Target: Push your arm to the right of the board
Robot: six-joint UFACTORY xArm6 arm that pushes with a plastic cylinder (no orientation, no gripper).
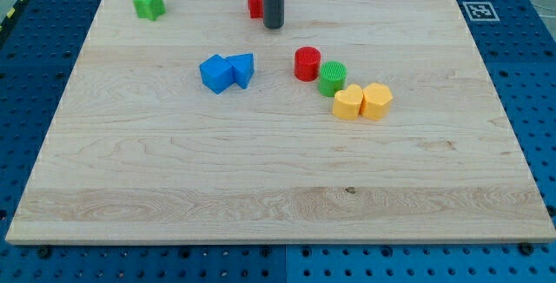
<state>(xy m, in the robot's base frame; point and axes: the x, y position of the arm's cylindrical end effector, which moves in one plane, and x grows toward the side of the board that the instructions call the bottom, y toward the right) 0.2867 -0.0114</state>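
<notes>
My tip (274,27) is near the view's top centre of the wooden board (261,187), just right of a red block (254,3) that the rod partly hides. A green block (149,4) sits at the top left. Two blue blocks (216,74) (242,69) touch each other left of centre, below and left of the tip. A red cylinder (307,63) and a green cylinder (332,78) stand right of centre, below the tip. Two yellow blocks (348,103) (376,101) lie side by side just below the green cylinder.
The board lies on a blue perforated table (530,75). A black-and-white marker tag (479,10) is at the board's top right corner.
</notes>
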